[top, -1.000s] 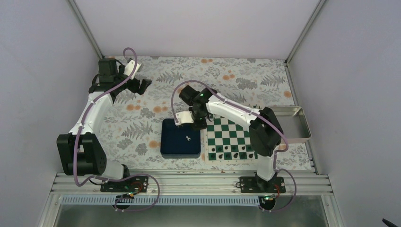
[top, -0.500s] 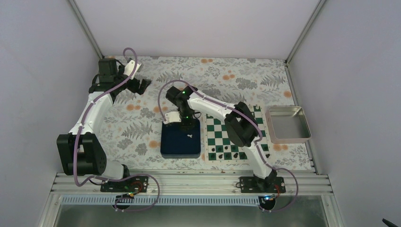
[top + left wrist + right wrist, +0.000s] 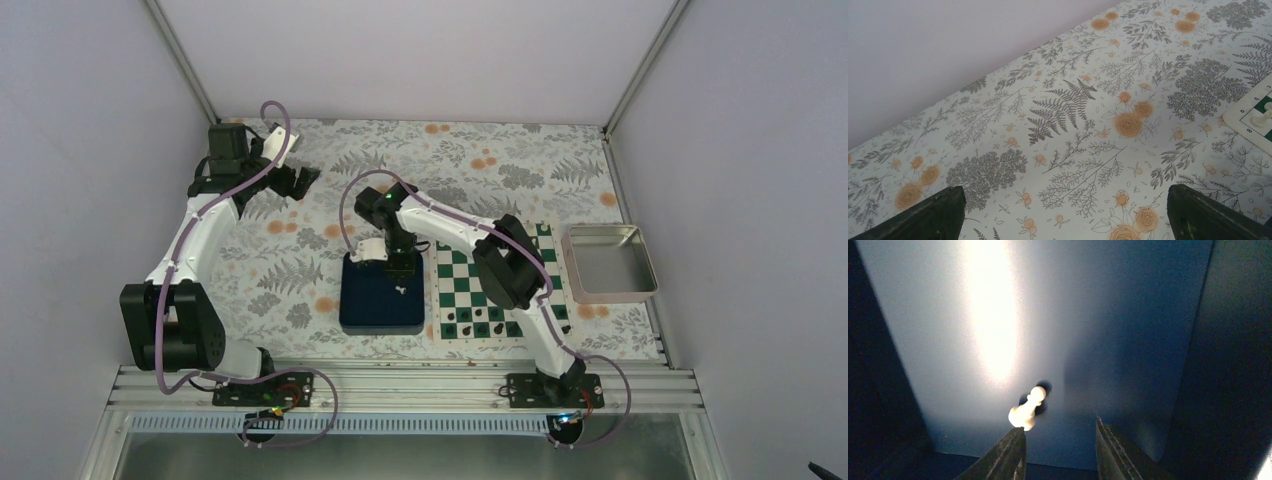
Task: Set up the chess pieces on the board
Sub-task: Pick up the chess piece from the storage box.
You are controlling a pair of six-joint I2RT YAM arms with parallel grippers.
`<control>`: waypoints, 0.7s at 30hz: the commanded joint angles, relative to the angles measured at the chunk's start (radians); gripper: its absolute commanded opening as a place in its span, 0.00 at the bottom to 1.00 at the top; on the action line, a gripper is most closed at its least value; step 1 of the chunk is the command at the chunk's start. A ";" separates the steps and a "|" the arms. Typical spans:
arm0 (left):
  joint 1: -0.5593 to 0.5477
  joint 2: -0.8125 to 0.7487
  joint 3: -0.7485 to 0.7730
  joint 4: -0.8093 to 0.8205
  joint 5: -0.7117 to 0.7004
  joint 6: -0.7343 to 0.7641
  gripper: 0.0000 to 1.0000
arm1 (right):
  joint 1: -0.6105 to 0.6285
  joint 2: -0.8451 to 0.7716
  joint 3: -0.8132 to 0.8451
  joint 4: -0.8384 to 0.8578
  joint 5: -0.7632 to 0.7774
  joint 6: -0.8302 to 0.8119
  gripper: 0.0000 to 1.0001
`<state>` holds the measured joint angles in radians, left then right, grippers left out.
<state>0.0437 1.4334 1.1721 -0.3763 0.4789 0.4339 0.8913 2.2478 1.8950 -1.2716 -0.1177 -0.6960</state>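
Reaching into blue tray (image 3: 365, 305): right claw (image 3: 1060, 452) has swung over from board (image 3: 455, 288), at 3 o'clock of tray, and dropped low. White pawn (image 3: 1027, 409) lies tipped in tray, at 6 o'clock of claw, by one finger tip, not between. Claw half open, holding nothing. Left claw (image 3: 1063, 215) wide, empty. Grab looks off-centre; pawn may slip.
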 commanded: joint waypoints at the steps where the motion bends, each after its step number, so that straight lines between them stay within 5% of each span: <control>1: 0.006 -0.015 -0.007 0.016 0.019 0.012 1.00 | 0.020 0.035 -0.016 -0.017 -0.008 0.054 0.38; 17: 0.007 -0.014 -0.007 0.017 0.021 0.012 1.00 | 0.042 0.082 -0.034 -0.015 -0.059 0.073 0.36; 21: 0.007 -0.010 -0.005 0.016 0.021 0.014 1.00 | 0.042 0.079 -0.039 -0.015 -0.041 0.075 0.27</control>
<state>0.0437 1.4330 1.1721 -0.3763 0.4797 0.4339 0.9245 2.3051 1.8656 -1.2816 -0.1650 -0.6334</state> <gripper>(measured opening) 0.999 0.313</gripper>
